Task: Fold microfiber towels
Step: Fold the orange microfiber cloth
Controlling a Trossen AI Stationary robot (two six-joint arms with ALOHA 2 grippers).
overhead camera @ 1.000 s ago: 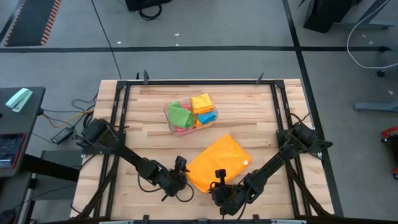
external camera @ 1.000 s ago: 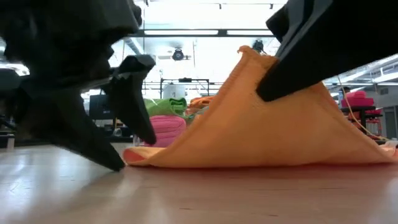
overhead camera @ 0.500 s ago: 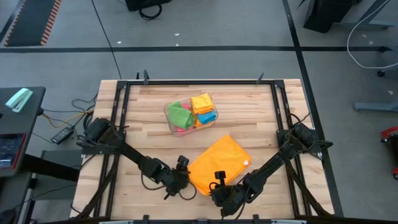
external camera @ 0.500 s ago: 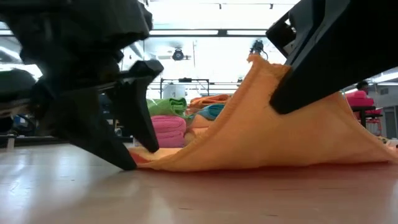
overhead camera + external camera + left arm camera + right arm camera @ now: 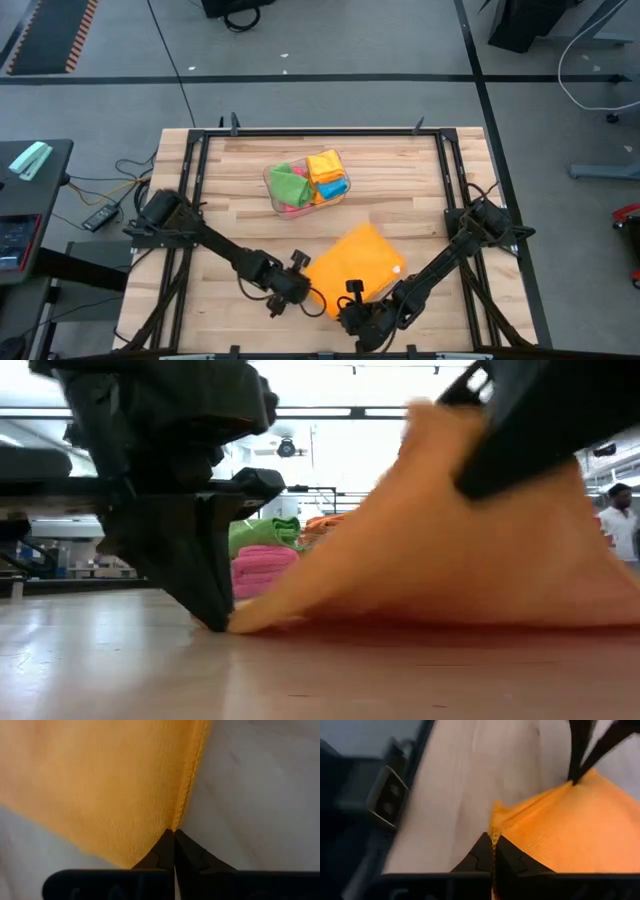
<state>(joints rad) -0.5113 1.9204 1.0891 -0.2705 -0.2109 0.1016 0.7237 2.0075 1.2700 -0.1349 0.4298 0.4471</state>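
- From overhead I get even, bright light on the pale wooden slatted table (image 5: 400, 180), with only soft, short shadows under the two dark arms
- At table height the ceiling strip lights blow out white behind everything, so the near dark arm (image 5: 170, 490) reads as silhouette
- The large orange microfiber towel (image 5: 450, 560) smears with motion blur there
- Tabletop glare shows in the foreground
- My right wrist camera is blurred; the left one is sharp on the towel's stitched hem (image 5: 187, 785)

Bin (image 5: 307, 184) behind spread towel (image 5: 352, 262)
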